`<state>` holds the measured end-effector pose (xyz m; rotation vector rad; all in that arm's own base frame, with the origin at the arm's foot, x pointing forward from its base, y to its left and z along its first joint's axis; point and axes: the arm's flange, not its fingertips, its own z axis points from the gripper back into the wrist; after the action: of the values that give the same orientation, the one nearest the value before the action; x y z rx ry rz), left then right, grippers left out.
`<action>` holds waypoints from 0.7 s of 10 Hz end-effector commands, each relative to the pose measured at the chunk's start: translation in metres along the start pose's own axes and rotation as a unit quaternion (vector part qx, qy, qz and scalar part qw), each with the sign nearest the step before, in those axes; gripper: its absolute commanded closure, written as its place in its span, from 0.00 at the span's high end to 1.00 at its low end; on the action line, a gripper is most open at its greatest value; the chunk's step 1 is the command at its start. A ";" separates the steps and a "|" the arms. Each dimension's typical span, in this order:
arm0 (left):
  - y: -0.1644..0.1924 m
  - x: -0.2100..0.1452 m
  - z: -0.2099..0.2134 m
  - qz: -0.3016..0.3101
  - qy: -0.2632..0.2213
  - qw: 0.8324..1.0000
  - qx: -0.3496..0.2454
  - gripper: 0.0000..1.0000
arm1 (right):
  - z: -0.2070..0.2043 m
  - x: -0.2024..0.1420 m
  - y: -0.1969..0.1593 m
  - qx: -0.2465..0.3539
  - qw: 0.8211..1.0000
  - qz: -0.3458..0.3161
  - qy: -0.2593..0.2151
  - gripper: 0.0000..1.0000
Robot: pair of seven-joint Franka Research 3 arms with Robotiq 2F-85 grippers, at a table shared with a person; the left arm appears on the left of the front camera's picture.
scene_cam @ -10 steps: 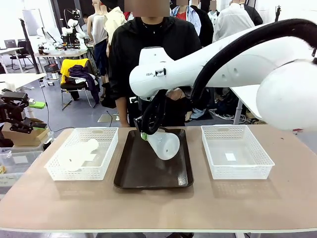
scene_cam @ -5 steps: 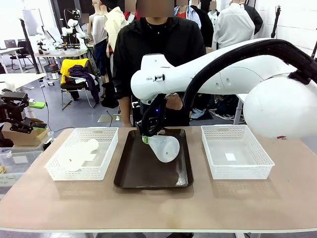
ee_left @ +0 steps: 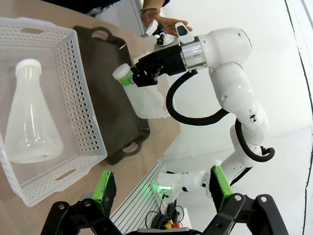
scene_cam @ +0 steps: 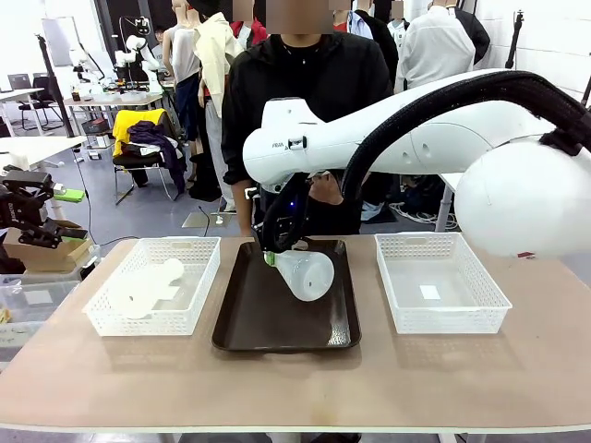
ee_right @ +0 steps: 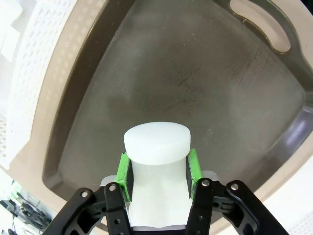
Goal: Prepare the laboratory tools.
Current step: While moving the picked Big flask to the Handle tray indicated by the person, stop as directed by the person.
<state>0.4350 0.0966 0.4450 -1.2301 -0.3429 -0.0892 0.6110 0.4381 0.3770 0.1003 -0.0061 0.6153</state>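
Observation:
One frosted conical flask (scene_cam: 311, 274) hangs tilted over the dark brown tray (scene_cam: 277, 328), its base pointing front-right. My right gripper (scene_cam: 273, 252) is shut on its neck. In the right wrist view the green pads (ee_right: 123, 175) clamp the neck just under the capped mouth of the flask (ee_right: 156, 141), with the tray (ee_right: 205, 83) below. A second flask (scene_cam: 152, 286) lies on its side in the left white basket (scene_cam: 199, 245). The left wrist view shows this flask (ee_left: 30, 122) in the basket (ee_left: 80, 93), and my left gripper (ee_left: 162, 188) hangs open off the table's left end, away from both.
An empty white lattice basket (scene_cam: 441, 318) stands right of the tray. A person in black stands at the far edge behind the tray, one hand (scene_cam: 325, 189) held at waist height behind my right arm. Bare tabletop (scene_cam: 295, 383) runs along the front.
My right arm has dipped a little and carried the held flask slightly right over the tray. The person has shifted a little to the right. The left basket and its flask have not moved.

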 end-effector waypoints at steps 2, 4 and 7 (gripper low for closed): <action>-0.001 -0.001 0.001 -0.008 -0.001 1.000 0.000 1.00 | 0.004 -0.003 0.001 -0.003 1.000 0.001 -0.003 0.00; -0.001 -0.001 0.001 -0.008 -0.001 1.000 0.000 1.00 | 0.004 -0.003 0.001 -0.003 1.000 0.001 -0.003 0.00; -0.001 -0.001 0.001 -0.008 -0.001 1.000 0.000 1.00 | 0.004 -0.003 0.001 -0.003 1.000 0.001 -0.003 0.00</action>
<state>0.4350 0.0966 0.4450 -1.2301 -0.3429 -0.0892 0.6110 0.4381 0.3770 0.1003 -0.0061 0.6153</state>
